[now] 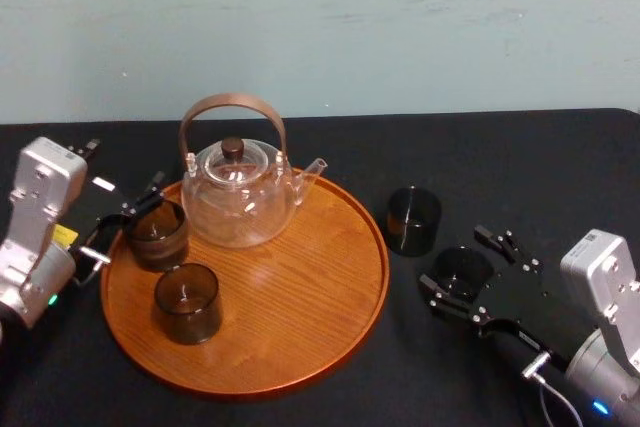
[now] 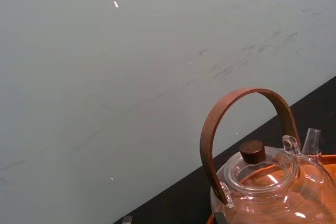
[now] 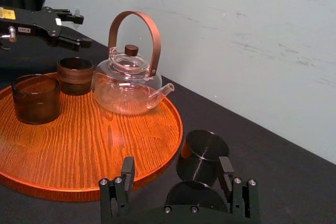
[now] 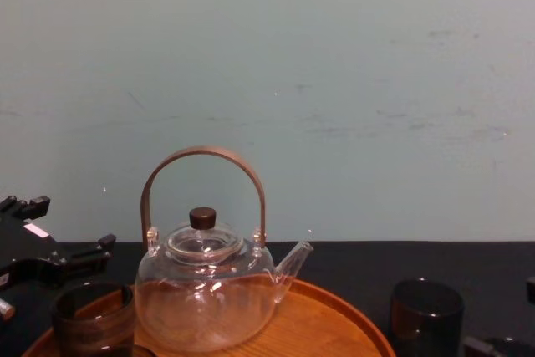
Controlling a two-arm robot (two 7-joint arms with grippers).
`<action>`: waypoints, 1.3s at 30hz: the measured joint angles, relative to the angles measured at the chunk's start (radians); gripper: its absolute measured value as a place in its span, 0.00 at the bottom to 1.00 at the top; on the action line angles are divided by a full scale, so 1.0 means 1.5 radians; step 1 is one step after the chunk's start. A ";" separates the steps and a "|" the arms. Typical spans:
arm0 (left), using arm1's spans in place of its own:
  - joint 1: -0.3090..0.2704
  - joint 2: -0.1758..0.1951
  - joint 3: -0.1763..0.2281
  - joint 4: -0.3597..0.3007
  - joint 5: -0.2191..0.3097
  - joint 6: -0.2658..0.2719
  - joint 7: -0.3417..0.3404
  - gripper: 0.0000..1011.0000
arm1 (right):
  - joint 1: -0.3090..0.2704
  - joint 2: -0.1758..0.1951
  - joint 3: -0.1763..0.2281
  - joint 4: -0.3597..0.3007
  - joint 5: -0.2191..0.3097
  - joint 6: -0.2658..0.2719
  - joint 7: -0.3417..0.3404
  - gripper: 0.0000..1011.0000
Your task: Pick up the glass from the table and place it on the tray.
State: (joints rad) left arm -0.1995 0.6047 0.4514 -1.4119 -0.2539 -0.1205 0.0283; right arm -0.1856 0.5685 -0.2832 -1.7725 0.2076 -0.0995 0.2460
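Observation:
The round orange-brown wooden tray (image 1: 330,317) lies mid-table and carries a glass teapot (image 1: 238,192) and two brown glasses (image 1: 187,302). To its right, two dark glasses stand on the black table. The nearer glass (image 1: 462,272) sits between the fingers of my open right gripper (image 1: 455,262). In the right wrist view that gripper (image 3: 177,165) has its fingers spread wide, with this glass (image 3: 194,198) low between them and the farther glass (image 3: 202,153) just beyond. My left gripper (image 1: 125,219) is open at the tray's left edge, beside the glass (image 1: 157,232) there.
The teapot's tall brown handle (image 1: 232,107) rises over the back of the tray. The farther dark glass (image 1: 413,219) stands close to the tray rim. The tray's front right part (image 3: 105,145) is bare wood. A pale wall (image 4: 334,81) runs behind the table.

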 joint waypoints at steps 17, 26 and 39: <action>0.000 0.000 0.000 0.000 0.000 0.000 0.000 0.99 | -0.031 -0.032 0.047 0.029 0.013 -0.002 0.008 0.99; 0.000 0.000 0.000 0.000 0.000 0.000 0.000 0.99 | -0.029 -0.046 0.059 0.046 0.013 -0.002 0.021 0.99; 0.000 0.000 0.000 0.000 0.000 0.000 0.000 0.99 | -0.014 -0.070 0.068 0.078 0.006 0.007 0.046 0.99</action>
State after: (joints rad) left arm -0.1995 0.6047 0.4514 -1.4120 -0.2539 -0.1205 0.0282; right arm -0.2073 0.4642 -0.1813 -1.6558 0.2167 -0.0894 0.3157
